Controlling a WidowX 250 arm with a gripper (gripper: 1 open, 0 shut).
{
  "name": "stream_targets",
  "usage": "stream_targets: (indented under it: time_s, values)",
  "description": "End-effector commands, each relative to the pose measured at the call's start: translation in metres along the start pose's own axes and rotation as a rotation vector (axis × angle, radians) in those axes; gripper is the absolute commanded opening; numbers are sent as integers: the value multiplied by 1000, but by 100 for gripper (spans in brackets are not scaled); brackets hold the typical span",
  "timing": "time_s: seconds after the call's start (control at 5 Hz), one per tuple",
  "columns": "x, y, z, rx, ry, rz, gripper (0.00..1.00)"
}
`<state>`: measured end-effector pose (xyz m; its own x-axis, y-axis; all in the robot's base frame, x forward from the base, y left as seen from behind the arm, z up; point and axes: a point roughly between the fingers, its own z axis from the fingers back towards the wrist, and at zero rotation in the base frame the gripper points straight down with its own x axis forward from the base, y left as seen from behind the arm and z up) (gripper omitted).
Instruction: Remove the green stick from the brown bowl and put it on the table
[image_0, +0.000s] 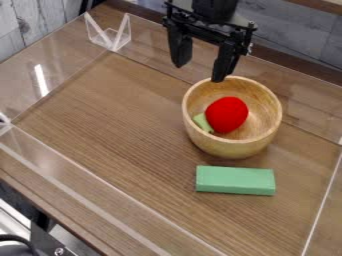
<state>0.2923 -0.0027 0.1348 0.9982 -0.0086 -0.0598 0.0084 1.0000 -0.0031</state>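
Brown wood-grain boards form the table (120, 120), and low clear acrylic walls (47, 75) run along its edges. Behind the far wall a second pale planked surface shows at the upper left.

On the right half of the table sits the round light-tan wooden bowl (262, 137) with thick walls. Inside it lies a red ball (227, 114), which fills much of the hollow. The small, thin pale-green stick (201, 122) is also inside the bowl, tucked at the ball's left side against the inner wall; only a sliver of it shows, and the ball seems to touch or partly cover it.

Just in front of the bowl, apart from its rim, a flat green rectangular block (237, 180) lies on the tabletop with its long side running left to right.

The black gripper (199, 63) hangs from above at the far side of the bowl, pointing down. Its two fingers (175, 48) stand spread wide with nothing between them. One fingertip is over the bowl's far rim, the other is over bare table to the left of it. Neither finger touches the stick or the ball.
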Motion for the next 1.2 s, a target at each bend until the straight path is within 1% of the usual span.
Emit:
stream_targets:
  time_s: [0.0, 0.2, 0.4, 0.6, 1.0]
  values:
    - [5, -11, -9, -3, 6, -38, 100]
    - [22, -32, -17, -10, -5, -85, 100]
    - [30, -41, -22, -13, -28, -140, 100]
    - [34, -40, -27, -8, -54, -188, 100]
    - [54, -26, -29, 5, -102, -123, 100]
